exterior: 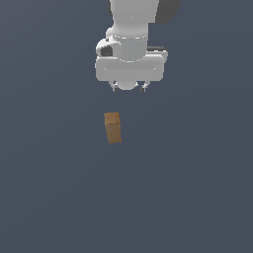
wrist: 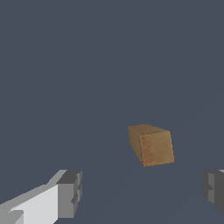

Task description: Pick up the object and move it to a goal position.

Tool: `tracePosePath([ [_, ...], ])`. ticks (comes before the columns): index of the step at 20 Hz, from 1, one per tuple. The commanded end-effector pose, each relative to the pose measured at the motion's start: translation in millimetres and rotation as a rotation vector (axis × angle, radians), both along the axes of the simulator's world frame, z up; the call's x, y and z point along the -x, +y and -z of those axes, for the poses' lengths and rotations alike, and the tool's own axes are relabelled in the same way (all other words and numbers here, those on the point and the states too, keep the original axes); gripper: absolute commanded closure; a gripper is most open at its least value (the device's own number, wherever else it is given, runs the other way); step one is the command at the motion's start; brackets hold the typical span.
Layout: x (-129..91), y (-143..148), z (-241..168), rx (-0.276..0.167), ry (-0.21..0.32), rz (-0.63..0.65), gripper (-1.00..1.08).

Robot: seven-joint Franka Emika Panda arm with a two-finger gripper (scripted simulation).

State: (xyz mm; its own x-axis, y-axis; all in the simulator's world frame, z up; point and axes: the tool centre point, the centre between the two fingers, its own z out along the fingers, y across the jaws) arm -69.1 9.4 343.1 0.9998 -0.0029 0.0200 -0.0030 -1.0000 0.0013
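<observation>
— Hanging above the counter (exterior: 49, 197), the pincer (exterior: 129, 88) is spread wide and grasps nothing; in the wrist view its two grey fingertips (wrist: 70, 192) stand far apart with bare surface between them.

— And the wooden block (exterior: 113, 127)?

— It lies on the counter, apart from the pincer and a little toward the exterior view's left of the pincer's midline. It is slightly tilted from the frame's vertical, and nothing touches it.

— What might fail from here?

— Descending straight down would probably miss: the block sits off the pincer's centre, so one finger could land on its top face or knock it askew. If the wrist does not turn to match the block's tilt, the fingers may close on corners and let it twist out.

— Anything unclear?

— No goal marker shows in either view, so the destination cannot be placed. The arm above the wrist is cut off, one fingertip is clipped at the wrist view's edge, and the plain surface gives little sense of the pincer's height.
</observation>
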Motion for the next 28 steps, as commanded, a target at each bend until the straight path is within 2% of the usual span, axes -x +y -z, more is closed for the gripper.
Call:
tracePosePath([
  [1,0,0,0,0.0,0.0,0.0,-0.92],
  [9,4,-24,-1,-0.025,0.006,0.047,-0.92],
  [16,4,-25,3,-0.024,0.006,0.042,-0.92],
  [22,4,-34,28,-0.02,0.008,0.014,-0.92],
  [28,9,-50,73,-0.013,0.011,-0.038,-0.92],
])
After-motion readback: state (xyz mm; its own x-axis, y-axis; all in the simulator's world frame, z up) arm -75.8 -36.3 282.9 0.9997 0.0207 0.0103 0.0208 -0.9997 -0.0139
